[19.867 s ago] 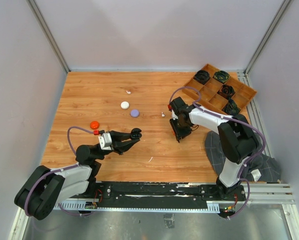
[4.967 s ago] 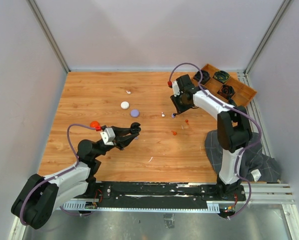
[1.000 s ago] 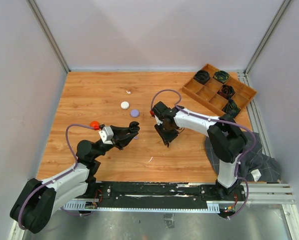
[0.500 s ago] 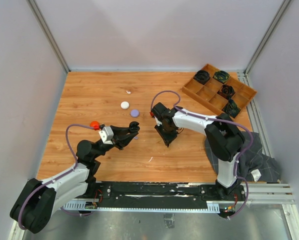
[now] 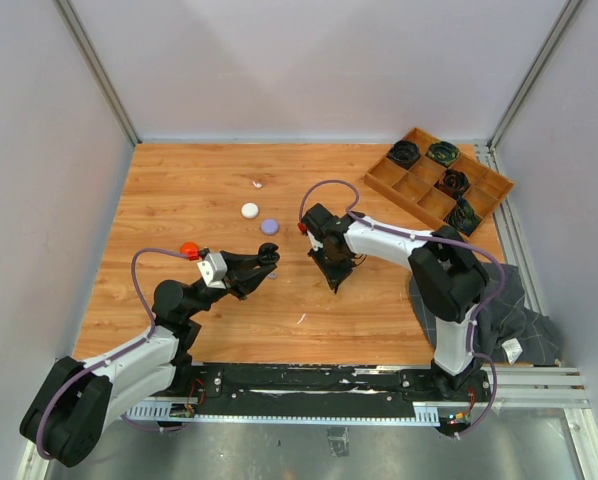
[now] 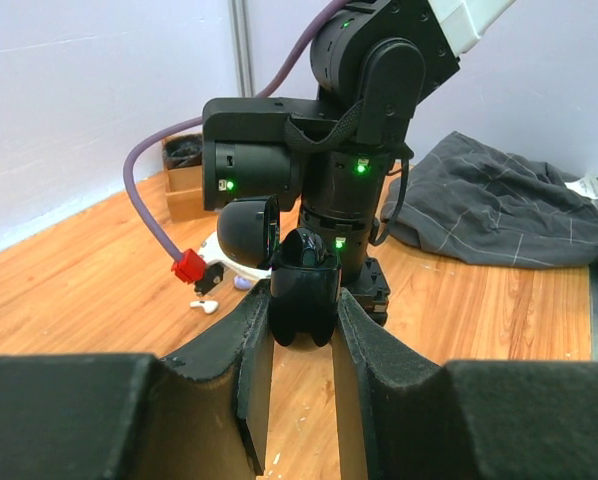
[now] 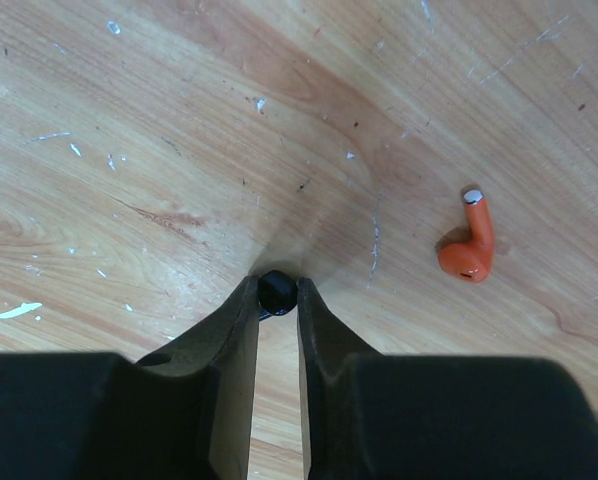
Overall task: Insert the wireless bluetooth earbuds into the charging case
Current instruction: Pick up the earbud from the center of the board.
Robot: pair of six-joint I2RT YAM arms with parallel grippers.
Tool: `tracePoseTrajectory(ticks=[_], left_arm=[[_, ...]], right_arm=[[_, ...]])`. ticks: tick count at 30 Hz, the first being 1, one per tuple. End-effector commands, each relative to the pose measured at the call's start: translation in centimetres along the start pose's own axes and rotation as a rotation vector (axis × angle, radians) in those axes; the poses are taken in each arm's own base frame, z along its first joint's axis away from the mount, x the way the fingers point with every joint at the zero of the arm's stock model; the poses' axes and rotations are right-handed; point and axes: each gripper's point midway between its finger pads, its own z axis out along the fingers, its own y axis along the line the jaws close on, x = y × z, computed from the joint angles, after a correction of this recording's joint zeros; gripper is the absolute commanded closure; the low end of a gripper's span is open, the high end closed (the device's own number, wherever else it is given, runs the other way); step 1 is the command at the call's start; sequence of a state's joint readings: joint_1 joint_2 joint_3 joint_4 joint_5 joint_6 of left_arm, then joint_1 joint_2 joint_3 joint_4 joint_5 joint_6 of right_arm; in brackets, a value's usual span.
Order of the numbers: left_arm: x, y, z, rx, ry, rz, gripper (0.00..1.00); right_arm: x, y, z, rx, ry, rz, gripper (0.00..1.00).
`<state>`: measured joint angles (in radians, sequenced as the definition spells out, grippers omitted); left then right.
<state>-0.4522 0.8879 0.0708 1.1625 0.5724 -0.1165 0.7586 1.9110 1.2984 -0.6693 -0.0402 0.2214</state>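
Note:
My left gripper (image 5: 266, 262) is shut on a black charging case (image 6: 304, 290) and holds it above the table with its lid (image 6: 247, 232) open. My right gripper (image 7: 276, 300) points down at the middle of the table (image 5: 332, 280), just right of the case, and is shut on a small black earbud (image 7: 276, 291) that sits at the wood. A red-orange earbud (image 7: 469, 245) lies on the wood to its right. In the left wrist view a white earbud (image 6: 204, 305) and a pale purple one (image 6: 241, 283) lie beyond the case. Another white earbud (image 5: 256, 184) lies far back.
White (image 5: 249, 210), purple (image 5: 269, 227) and red-orange (image 5: 189, 249) round pucks lie left of centre. A wooden tray (image 5: 399, 192) with black coiled bundles stands at the back right. A grey cloth (image 5: 504, 310) lies at the right edge.
Five seconds ago my right arm was near the tray; it has since come to the table's middle and lowered. In the last second it has hardly moved. My left gripper still holds the case.

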Motion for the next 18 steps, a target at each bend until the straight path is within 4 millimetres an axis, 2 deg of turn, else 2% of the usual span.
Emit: tracePoseTrajectory(ticks=[1,5,10,14,18], left_arm=[[-0.6,-0.1,0.0,0.004,-0.019,0.000,1.00],[-0.9,-0.2,0.2,0.007,-0.027,-0.007,1.00],[-1.9,-0.4,0.5,0.019,-0.052,-0.013,1.00],[-2.8,-0.5,0.6,0.024,-0.070,-0.018,1.00],[-3.5,-0.6,0.8,0.029,-0.088,-0.030,1.00]], right_arm=[[-1.7,0.1,-2.3,0.009,-0.099,-0.067,0.88],[-3.0,0.1,-5.3,0.012,-0.197,-0.115,0.90],[-5.1,0.5,-10.0,0.013,-0.366,-0.197,0.91],[-6.8,1.1,-15.1,0.033,-0.547,-0.297,0.96],[-8.0,2.1,-20.2,0.060,-0.735,-0.411,0.97]])
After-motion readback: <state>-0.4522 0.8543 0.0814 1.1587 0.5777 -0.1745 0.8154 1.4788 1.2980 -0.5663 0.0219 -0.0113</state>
